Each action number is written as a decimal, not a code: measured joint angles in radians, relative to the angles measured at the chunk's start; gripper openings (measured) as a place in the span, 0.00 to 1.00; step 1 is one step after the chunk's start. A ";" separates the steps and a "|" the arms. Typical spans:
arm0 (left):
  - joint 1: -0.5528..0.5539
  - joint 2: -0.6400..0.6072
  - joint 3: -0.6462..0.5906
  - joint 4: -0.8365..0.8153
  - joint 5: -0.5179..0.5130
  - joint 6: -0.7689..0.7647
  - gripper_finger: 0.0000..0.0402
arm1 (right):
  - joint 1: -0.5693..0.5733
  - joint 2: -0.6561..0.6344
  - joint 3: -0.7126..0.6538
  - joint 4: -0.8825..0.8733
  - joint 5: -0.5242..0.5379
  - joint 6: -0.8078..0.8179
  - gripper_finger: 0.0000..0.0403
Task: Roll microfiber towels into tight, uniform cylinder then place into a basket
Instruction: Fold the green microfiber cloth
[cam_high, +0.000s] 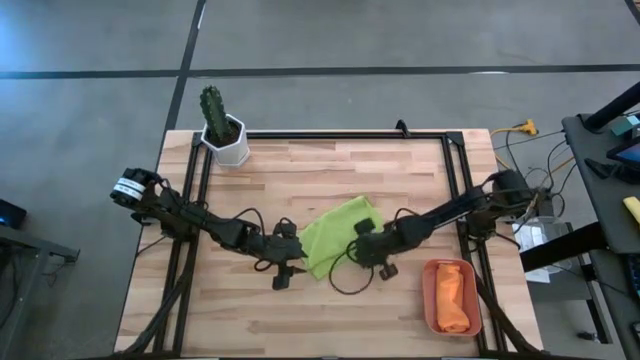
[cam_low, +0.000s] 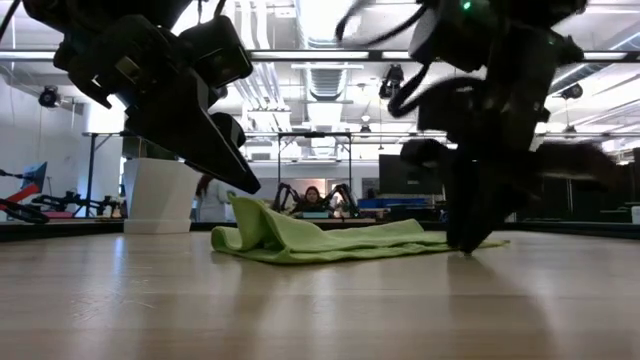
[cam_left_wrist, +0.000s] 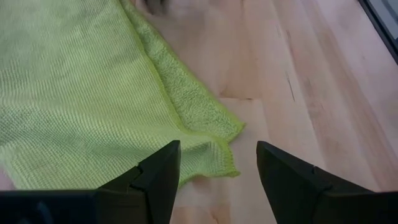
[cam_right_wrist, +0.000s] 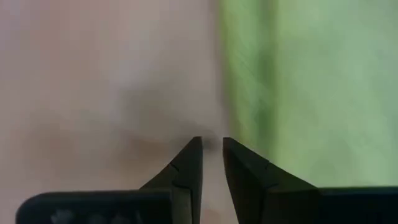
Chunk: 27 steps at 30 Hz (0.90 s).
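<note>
- Lime green towel (cam_high: 338, 234) lay partly folded and rumpled near the middle of the wooden table (cam_high: 300, 330), one layer lapped over another with a raised fold on the left arm's side.
- At the near right corner of the table, the terracotta basket (cam_high: 431, 300) sat flat with the orange towel (cam_high: 453, 297) lying inside it, well apart from the green one.
- Left gripper (cam_high: 285, 268) hovered just above the green towel's near corner; its two dark fingers (cam_left_wrist: 163, 173) were spread wide, with nothing between them, and the towel's hemmed corner (cam_left_wrist: 227, 163) lay on the wood below the gap.
- Right gripper (cam_high: 362, 250) stood just beside the towel's edge on the right arm's side, tips down at the tabletop; its fingers (cam_right_wrist: 188, 163) were nearly together with only a slim gap, over bare wood, and the cloth sat just to one side of them, not pinched.
- From table height, the right gripper's tips (cam_low: 466, 240) met the table at the towel's thin edge.
- Farther back, at the far left corner, a white pot (cam_high: 230, 142) held a green cactus (cam_high: 213, 108).
- Beyond the table, a person (cam_low: 313, 199) sat in the room behind, among desks and equipment.
</note>
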<state>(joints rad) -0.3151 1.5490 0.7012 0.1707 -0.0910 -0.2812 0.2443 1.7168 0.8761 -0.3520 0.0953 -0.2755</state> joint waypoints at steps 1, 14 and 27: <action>-0.002 0.000 -0.001 0.002 0.000 0.000 0.49 | -0.006 -0.013 0.010 -0.057 0.053 -0.007 0.15; -0.009 0.000 -0.009 0.004 -0.037 0.007 0.49 | -0.282 -0.291 -0.207 -0.041 -0.040 0.015 0.14; -0.008 0.000 -0.012 0.005 -0.039 0.003 0.49 | -0.226 -0.266 -0.308 0.137 -0.121 0.170 0.14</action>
<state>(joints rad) -0.3229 1.5490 0.6888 0.1757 -0.1299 -0.2786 0.0181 1.4513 0.5678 -0.2154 -0.0253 -0.1054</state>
